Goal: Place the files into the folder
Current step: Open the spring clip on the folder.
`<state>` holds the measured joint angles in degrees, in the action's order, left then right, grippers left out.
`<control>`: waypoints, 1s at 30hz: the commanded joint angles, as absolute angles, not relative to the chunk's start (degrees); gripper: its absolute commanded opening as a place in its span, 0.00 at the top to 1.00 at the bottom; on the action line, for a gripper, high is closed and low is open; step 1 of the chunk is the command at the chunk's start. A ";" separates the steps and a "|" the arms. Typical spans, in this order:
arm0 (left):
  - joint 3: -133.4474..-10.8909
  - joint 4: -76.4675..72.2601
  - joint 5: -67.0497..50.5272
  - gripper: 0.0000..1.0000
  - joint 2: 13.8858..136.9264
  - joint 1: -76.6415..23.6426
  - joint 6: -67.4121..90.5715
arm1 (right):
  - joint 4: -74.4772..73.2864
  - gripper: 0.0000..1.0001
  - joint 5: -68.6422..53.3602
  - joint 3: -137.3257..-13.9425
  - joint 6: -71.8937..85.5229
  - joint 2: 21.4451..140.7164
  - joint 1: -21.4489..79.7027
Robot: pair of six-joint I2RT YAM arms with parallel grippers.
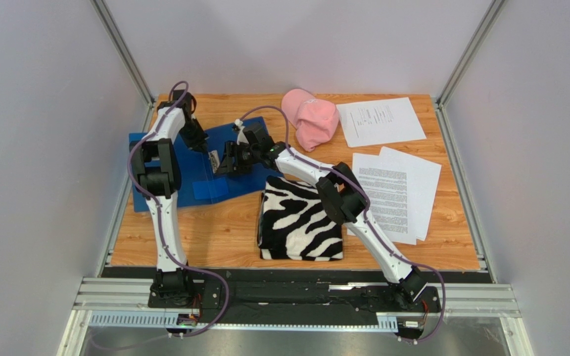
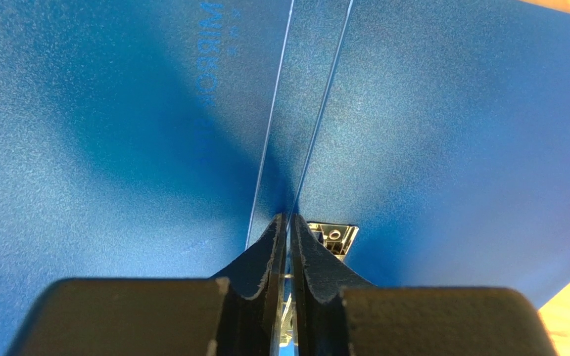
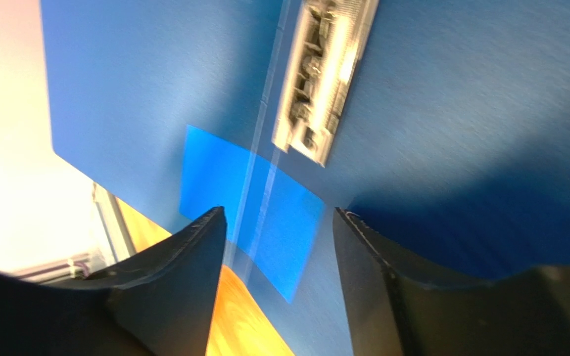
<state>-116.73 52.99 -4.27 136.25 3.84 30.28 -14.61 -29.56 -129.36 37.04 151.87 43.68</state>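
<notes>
Lying open at far left, the folder [image 1: 191, 167] looks stiff and slick. Left gripper [image 2: 288, 222]: fingers nearly together at its spine. Right gripper [image 3: 277, 215]: fingers apart above it. The files [image 1: 396, 193], well apart at right, are likely light and limp; pinch a free edge.

My left arm [image 1: 158, 170] stands up from its base, folds at the elbow and tips its wrist steeply down on the far left. The left gripper [image 2: 288, 220] is pinched to a thin slit on the folder [image 2: 451, 148] spine. My right arm [image 1: 355, 208] reaches low and leftward across the middle. The right gripper [image 3: 279, 216] leans leftward beside the left one, its fingers [image 3: 184, 282] spread well apart
</notes>
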 commanded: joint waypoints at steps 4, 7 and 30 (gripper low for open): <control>-106.88 50.63 -3.52 0.87 131.93 3.43 32.34 | -3.43 0.60 -28.57 -129.55 46.05 155.48 44.47; -106.17 50.71 -3.26 0.89 131.31 3.34 32.17 | -2.29 0.70 -28.12 -129.73 47.81 156.44 44.39; -102.48 48.87 -5.79 0.90 127.44 3.43 29.00 | -6.76 0.87 -23.82 -133.06 47.99 159.52 44.47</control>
